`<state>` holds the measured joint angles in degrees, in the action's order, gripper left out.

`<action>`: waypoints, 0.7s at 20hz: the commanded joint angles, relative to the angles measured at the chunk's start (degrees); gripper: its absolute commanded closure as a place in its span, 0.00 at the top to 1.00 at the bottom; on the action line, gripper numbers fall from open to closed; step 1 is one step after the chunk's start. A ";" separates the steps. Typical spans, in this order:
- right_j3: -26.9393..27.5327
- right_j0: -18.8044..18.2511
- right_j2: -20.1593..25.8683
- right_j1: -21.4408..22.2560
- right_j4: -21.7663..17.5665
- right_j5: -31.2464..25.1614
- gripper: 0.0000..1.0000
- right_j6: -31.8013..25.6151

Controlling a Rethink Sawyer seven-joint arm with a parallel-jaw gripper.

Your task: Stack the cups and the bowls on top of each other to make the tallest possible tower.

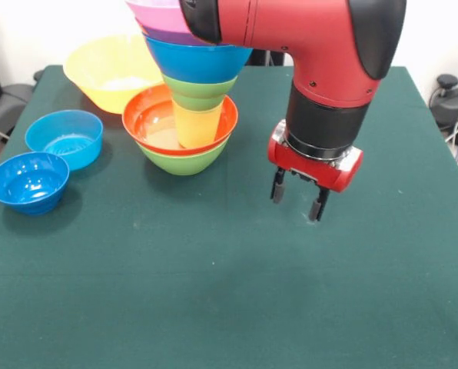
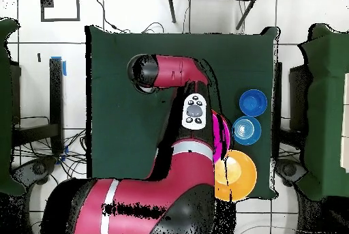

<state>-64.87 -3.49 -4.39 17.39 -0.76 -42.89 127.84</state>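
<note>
Front view: the gripper (image 1: 297,195) hung just above the green table (image 1: 214,292), right of centre, fingers pointing down. Jaws stood almost fully open with nothing between them. The red and black arm (image 1: 321,46) came down from the top edge and crossed in front of the top of the tower (image 1: 189,92).

The tower stood at the far left-centre of the table, well apart from the gripper. From the bottom: a medium green bowl (image 1: 184,160), a red-orange bowl (image 1: 148,115) nested in it, a yellow cup (image 1: 197,124) standing mouth-up inside that. On the cup sat a small green bowl (image 1: 198,91), then a blue bowl (image 1: 194,61), a purple bowl (image 1: 171,36) and a pink bowl (image 1: 158,11) at the frame top (pink one cut off by the edge, arm hid its right side).

Loose pieces: a large yellow bowl (image 1: 106,71) behind and left of the tower, just beside it. A light-blue bowl (image 1: 64,137) and a darker blue bowl (image 1: 29,181) sat near the left table edge, touching or nearly so.

Overhead view: the arm covered the gripper and most of the tower; only a pink sliver (image 2: 218,136) showed beside it. The yellow bowl (image 2: 235,174) and both blue bowls (image 2: 253,101) (image 2: 247,130) were visible.
</note>
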 commanded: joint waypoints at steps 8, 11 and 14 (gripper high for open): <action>5.28 -2.86 10.00 -2.65 -5.91 -6.86 1.00 -17.46; 6.71 -4.39 10.84 -3.46 -6.78 -7.48 1.00 -20.41; 8.48 -6.20 12.07 -4.62 -7.86 -7.88 1.00 -23.37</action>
<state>-60.47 -6.34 0.31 15.02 -2.81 -43.96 125.73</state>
